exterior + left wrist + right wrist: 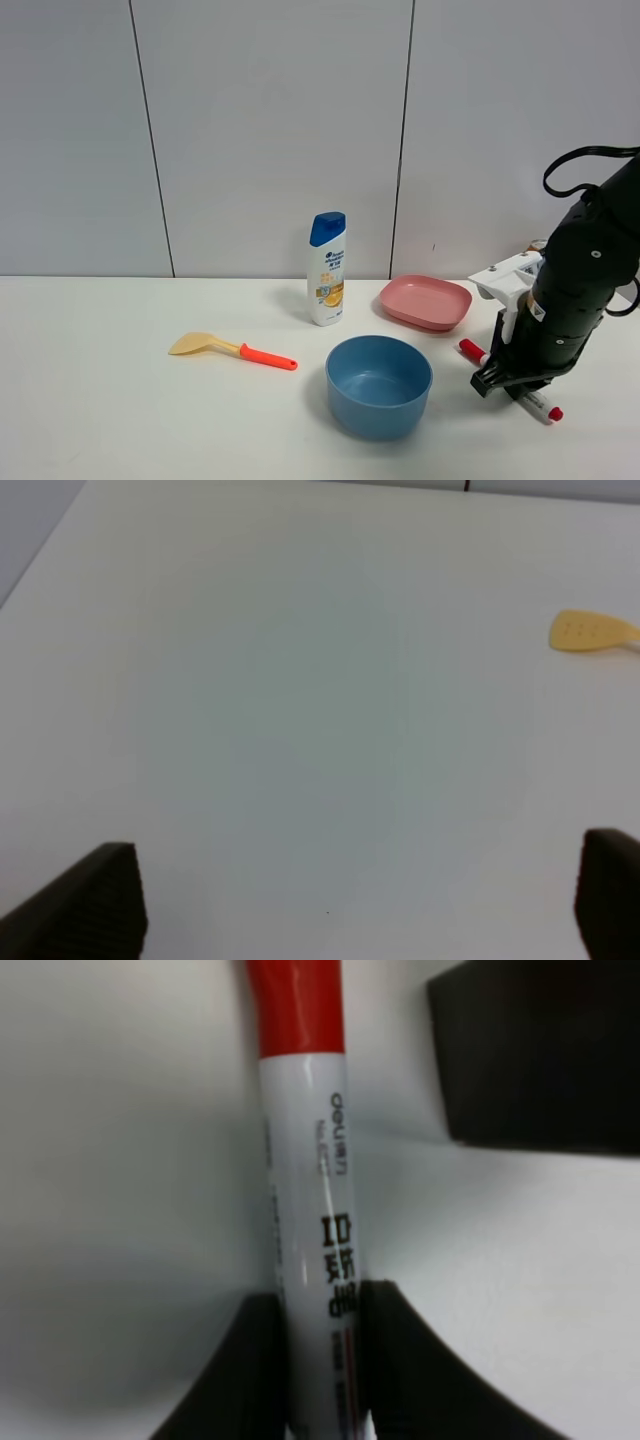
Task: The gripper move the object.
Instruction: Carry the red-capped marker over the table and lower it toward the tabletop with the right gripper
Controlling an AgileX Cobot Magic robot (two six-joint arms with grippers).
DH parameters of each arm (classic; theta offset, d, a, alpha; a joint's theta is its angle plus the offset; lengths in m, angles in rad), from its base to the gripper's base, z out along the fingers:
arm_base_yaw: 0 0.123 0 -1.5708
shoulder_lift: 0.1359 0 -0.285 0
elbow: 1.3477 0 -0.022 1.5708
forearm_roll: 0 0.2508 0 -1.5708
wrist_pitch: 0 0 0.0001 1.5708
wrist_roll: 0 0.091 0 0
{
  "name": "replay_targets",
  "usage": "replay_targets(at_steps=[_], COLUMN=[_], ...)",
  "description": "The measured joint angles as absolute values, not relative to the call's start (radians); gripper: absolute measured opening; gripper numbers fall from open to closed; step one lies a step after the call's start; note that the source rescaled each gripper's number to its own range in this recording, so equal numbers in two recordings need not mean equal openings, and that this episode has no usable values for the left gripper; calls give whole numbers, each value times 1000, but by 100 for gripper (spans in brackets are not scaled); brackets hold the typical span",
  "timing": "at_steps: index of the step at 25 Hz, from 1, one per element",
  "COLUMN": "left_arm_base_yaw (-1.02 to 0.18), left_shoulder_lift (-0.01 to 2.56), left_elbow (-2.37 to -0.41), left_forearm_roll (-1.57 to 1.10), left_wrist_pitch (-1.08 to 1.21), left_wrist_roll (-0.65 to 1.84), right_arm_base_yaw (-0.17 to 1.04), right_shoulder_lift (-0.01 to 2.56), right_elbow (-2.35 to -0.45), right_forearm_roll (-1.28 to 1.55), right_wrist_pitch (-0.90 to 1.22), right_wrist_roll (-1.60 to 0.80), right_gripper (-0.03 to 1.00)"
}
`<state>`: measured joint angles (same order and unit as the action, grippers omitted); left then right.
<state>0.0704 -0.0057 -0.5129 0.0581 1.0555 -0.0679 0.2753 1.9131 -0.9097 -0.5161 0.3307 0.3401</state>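
Marker [537,403] placement was read against the white table [120,420]: it lay flat at the near right, just right of the blue bowl [379,386]. The right gripper [500,383] was lowered onto it, with a red end showing on either side of the black arm. Beyond the bowl, a pink plate [426,301] and a white bottle [327,270] with a blue cap were set near the far wall. A beige spatula [232,348] with an orange-red handle was left well apart on the left.

In the right wrist view the jaws were seen clamped on the white barrel of the marker [310,1190], one pad pressed to each side. The left gripper [350,910] was held with its jaws wide apart over bare table, with nothing between them.

The marker was judged light, stiff and smooth, so liable to swivel or roll. The middle of the barrel was judged the sound hold, since the cap might pull off.
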Motion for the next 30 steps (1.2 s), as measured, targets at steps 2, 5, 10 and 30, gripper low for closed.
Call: replay_targets(at_steps=[2,5,10,30], left_arm_base_yaw=[70,70,70,70], left_shoulder_lift=[-6,-6,-6,-6], left_elbow=[-513,-513,-513,-513], left_forearm_roll=[58,58,58,58], left_wrist_pitch=[1056,1056,1056,1056], left_wrist_roll=[-68,-68,-68,-68], right_arm_base_yaw=[282,301,359,741], right_shoulder_lift=[1864,1766,1581,1590], right_elbow=[-907,-907,-907,-1412], right_forearm_roll=[-517,-506,-377,147], right_wrist_pitch=[341,365,445,781], right_wrist_roll=[333,331,260,-448], right_gripper=[0,0,0,0])
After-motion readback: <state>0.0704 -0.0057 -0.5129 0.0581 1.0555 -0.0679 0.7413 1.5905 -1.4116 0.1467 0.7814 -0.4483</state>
